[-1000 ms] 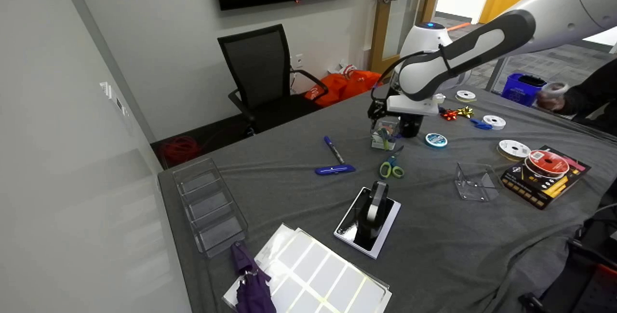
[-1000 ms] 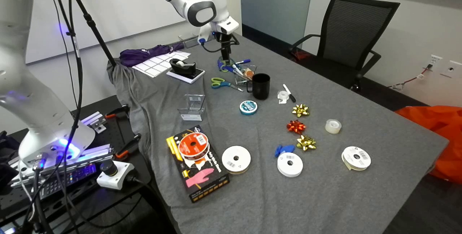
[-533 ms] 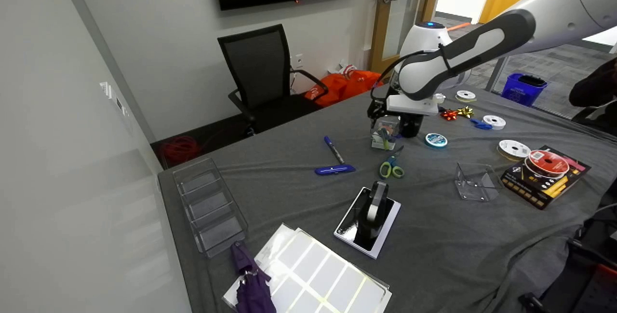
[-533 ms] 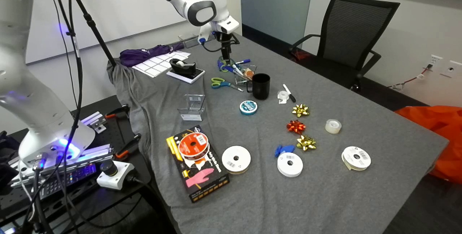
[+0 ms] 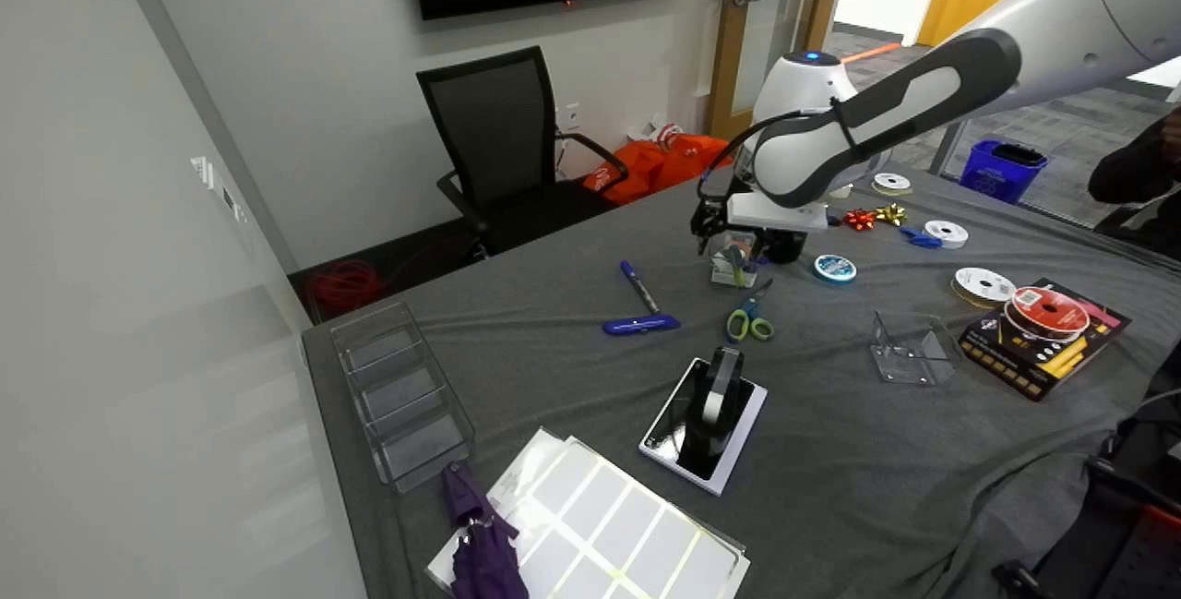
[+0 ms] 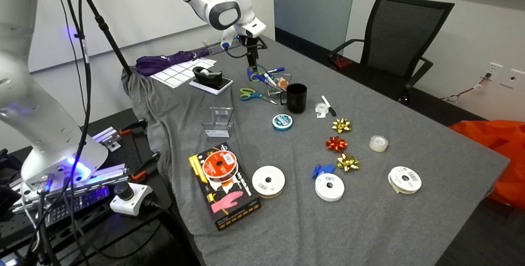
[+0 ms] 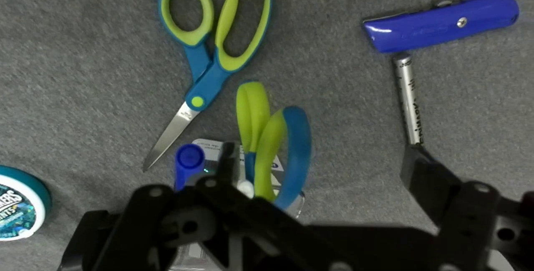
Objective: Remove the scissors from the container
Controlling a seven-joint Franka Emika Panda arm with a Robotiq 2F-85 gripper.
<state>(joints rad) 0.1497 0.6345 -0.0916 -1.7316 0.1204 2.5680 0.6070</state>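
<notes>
A pair of scissors with green and blue handles (image 7: 298, 154) stands handles up in a small clear container (image 5: 722, 273), with pens and other items. The handles show in an exterior view (image 6: 256, 76). A black mug (image 6: 296, 98) stands right beside the clear container. A second, similar pair of scissors (image 7: 208, 77) lies flat on the table beside it. My gripper (image 7: 322, 162) is open above the container. The upright handles show between its fingers, nearer the left finger (image 7: 226, 158); I cannot tell if they touch. The arm partly hides the mug in an exterior view.
A blue box cutter (image 7: 438, 24) and a marker (image 7: 409, 95) lie on the table past the container. A round teal tin (image 6: 282, 122) and a black tape dispenser (image 6: 208, 76) stand nearby. A clear stand (image 6: 218, 122) is closer to the robot base.
My gripper has shifted a little to the left in both exterior views and slightly lower in an exterior view. The scissors, container and mug have not moved.
</notes>
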